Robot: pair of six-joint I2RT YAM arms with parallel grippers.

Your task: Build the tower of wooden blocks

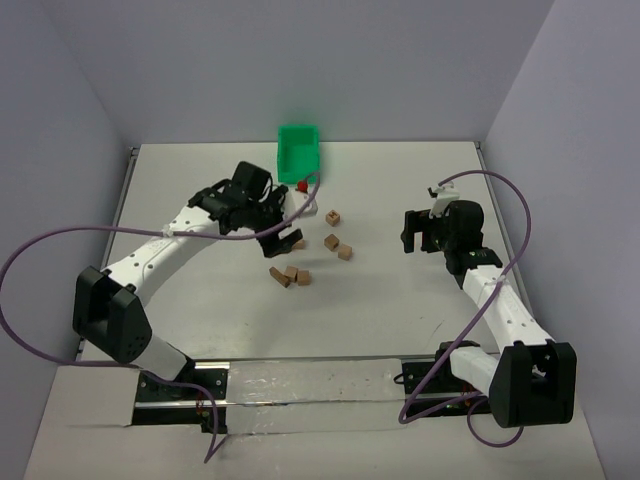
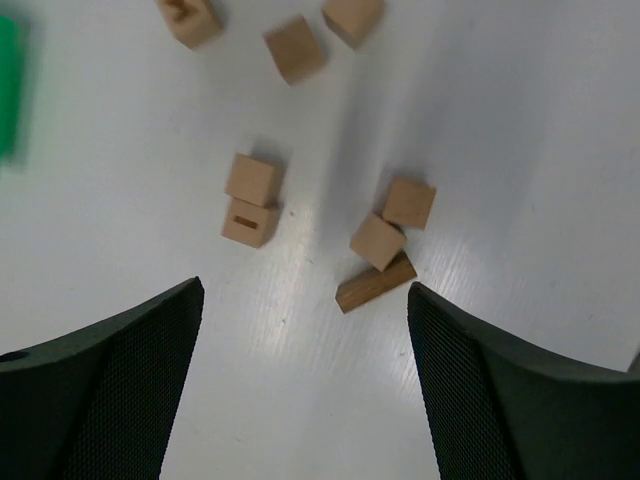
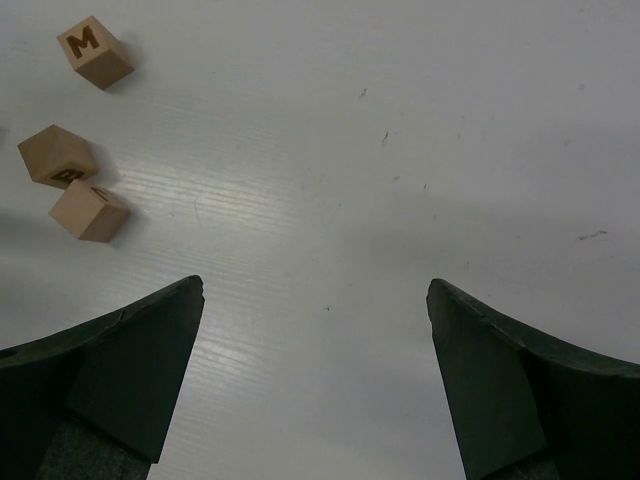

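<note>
Several small tan wood blocks lie loose on the white table, none stacked, and no tower shows in any view. In the top view three blocks cluster at centre and three more lie to their right. My left gripper hangs open high above the table, behind the cluster. In the left wrist view, its jaws stand wide over bare table, with a dark slanted block and two cubes just ahead. My right gripper is open and empty, right of the blocks. A cube marked M lies far left of it.
A green bin stands at the back of the table behind the left gripper, which has a small red thing on its wrist mount. Grey walls close the table on three sides. The rail with both arm bases runs along the near edge.
</note>
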